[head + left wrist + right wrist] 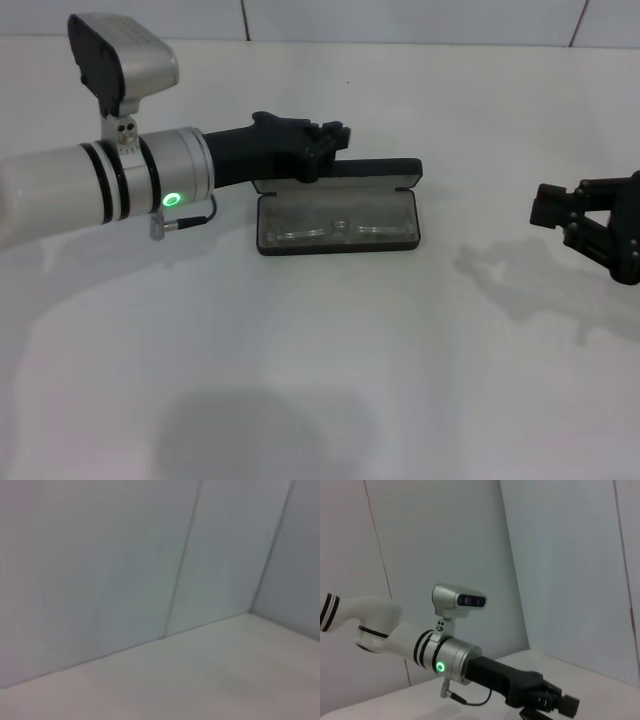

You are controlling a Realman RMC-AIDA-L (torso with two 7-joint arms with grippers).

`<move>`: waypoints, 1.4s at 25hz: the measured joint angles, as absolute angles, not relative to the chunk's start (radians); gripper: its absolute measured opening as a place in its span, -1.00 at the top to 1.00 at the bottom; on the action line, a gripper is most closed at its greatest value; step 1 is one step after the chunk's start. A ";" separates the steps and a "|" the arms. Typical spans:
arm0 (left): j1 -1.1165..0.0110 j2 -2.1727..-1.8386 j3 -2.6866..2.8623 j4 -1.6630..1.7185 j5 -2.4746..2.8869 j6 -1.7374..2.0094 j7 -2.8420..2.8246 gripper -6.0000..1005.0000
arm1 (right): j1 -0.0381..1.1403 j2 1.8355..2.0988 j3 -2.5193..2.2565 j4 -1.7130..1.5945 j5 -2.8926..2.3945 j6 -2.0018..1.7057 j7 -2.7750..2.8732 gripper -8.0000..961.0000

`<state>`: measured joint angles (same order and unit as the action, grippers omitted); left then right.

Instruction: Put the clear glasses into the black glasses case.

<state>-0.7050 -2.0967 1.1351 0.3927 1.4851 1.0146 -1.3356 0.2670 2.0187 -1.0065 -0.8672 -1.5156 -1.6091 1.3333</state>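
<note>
The black glasses case (400,236) lies open in the middle of the table, its lid (385,168) raised behind the tray. The clear glasses (338,229) lie inside it on the grey lining. My left gripper (336,138) reaches in from the left and hovers at the lid's middle, just above its top edge, fingers together with nothing seen between them. It also shows in the right wrist view as the left gripper (565,705). My right gripper (549,208) rests shut and empty at the far right, apart from the case.
The white table (330,380) runs back to a tiled wall (400,20). The left forearm (120,180), with its wrist camera (120,55), spans the table's left side. The left wrist view shows only wall and table.
</note>
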 joint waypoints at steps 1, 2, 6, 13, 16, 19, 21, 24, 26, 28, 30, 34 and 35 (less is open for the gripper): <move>-0.704 -2.097 1.136 0.391 1.485 1.010 -1.337 0.75 | 0.270 2.019 -1.008 -0.867 -1.516 -1.607 1.333 0.56; -0.702 -2.097 1.136 0.389 1.486 1.002 -1.340 0.75 | 0.275 2.019 -1.009 -0.867 -1.518 -1.604 1.333 0.56; -0.695 -2.098 1.137 0.378 1.491 0.997 -1.341 0.75 | 0.288 2.018 -1.012 -0.866 -1.522 -1.587 1.332 0.55; -0.682 -2.100 1.137 0.327 1.487 0.996 -1.333 0.74 | 0.313 2.016 -1.012 -0.848 -1.527 -1.560 1.317 0.53; -0.653 -2.100 1.138 0.332 1.483 1.001 -1.330 0.74 | 0.330 2.014 -1.011 -0.829 -1.527 -1.545 1.312 0.52; -0.643 -2.101 1.138 0.334 1.482 1.004 -1.329 0.74 | 0.336 2.014 -1.011 -0.825 -1.527 -1.537 1.311 0.51; -0.636 -2.101 1.138 0.336 1.482 1.006 -1.328 0.74 | 0.337 2.014 -1.011 -0.825 -1.527 -1.533 1.308 0.51; -0.628 -2.100 1.138 0.341 1.482 1.007 -1.326 0.74 | 0.342 2.014 -1.011 -0.825 -1.527 -1.531 1.305 0.50; -0.624 -2.100 1.138 0.340 1.482 1.007 -1.316 0.74 | 0.344 2.014 -1.011 -0.825 -1.527 -1.531 1.304 0.50; -0.617 -2.101 1.138 0.340 1.481 1.014 -1.292 0.74 | 0.345 2.014 -1.011 -0.825 -1.527 -1.531 1.304 0.49; -0.612 -2.102 1.138 0.344 1.468 1.041 -1.275 0.74 | 0.345 2.014 -1.011 -0.824 -1.527 -1.531 1.304 0.49; -0.594 -2.096 1.138 0.382 1.426 1.151 -1.257 0.73 | 0.345 2.014 -1.009 -0.824 -1.526 -1.532 1.304 0.47; -0.583 -2.095 1.139 0.411 1.423 1.184 -1.256 0.73 | 0.345 2.014 -1.008 -0.824 -1.526 -1.534 1.304 0.47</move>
